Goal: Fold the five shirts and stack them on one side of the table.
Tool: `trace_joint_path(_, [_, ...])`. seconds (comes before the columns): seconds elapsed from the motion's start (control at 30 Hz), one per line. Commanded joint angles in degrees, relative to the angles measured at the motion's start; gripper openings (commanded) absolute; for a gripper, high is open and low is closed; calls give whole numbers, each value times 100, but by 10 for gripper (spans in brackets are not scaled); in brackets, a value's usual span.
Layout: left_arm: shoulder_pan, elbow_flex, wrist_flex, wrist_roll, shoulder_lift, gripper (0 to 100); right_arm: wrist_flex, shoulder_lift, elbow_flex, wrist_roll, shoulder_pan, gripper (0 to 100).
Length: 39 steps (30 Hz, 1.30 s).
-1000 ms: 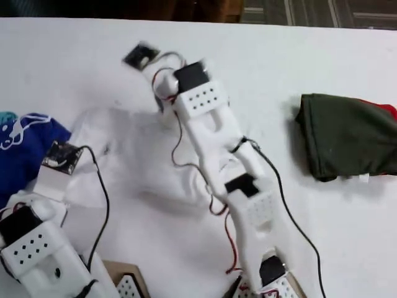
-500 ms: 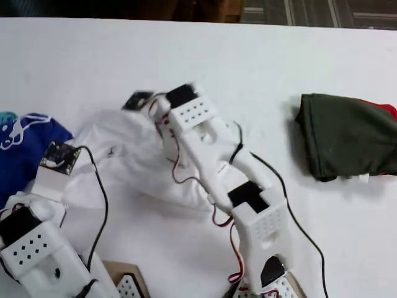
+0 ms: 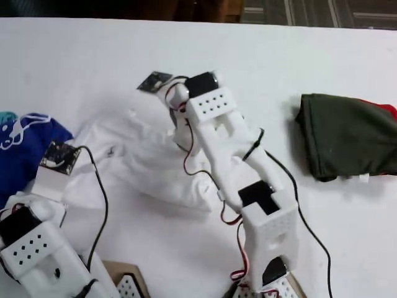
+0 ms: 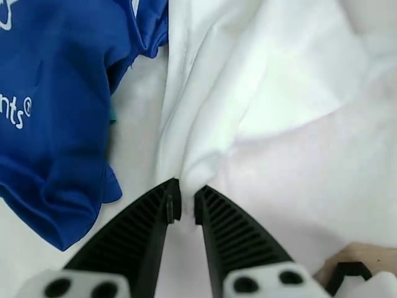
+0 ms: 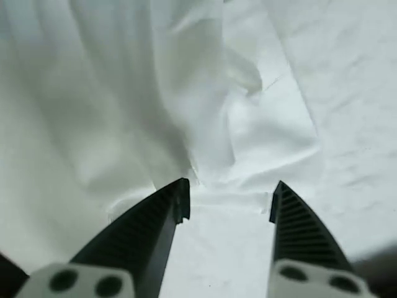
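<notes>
The left gripper pinches an edge of the white shirt, while the right gripper, jaws spread above it, should seize the opposite hem squarely.

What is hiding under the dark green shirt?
A strip of red cloth peeks out along one edge of the folded dark green shirt. The rest is covered, so whether it is a whole folded shirt cannot be seen.
</notes>
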Motion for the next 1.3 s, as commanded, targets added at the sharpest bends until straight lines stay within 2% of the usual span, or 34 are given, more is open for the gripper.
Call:
trace_joint_path(0.0, [-70,-22,-79,-9,-53,25,145,-374,18,-105,-215,209])
trace_joint_path(0.27, [-70,-22,-79,-9,-53,25,136,-365,484,-114,-778,209])
trace_joint_path(0.73, [-70,-31,-79,9,-53,25,136,-541,484,-114,-787,209])
trace_joint_path(1.0, [-70,-31,-70,9,-53,25,136,-813,1046,-114,-1244,209])
trace_joint_path(1.27, [-70,-31,-70,9,-53,25,119,-444,501,-70,-681,209])
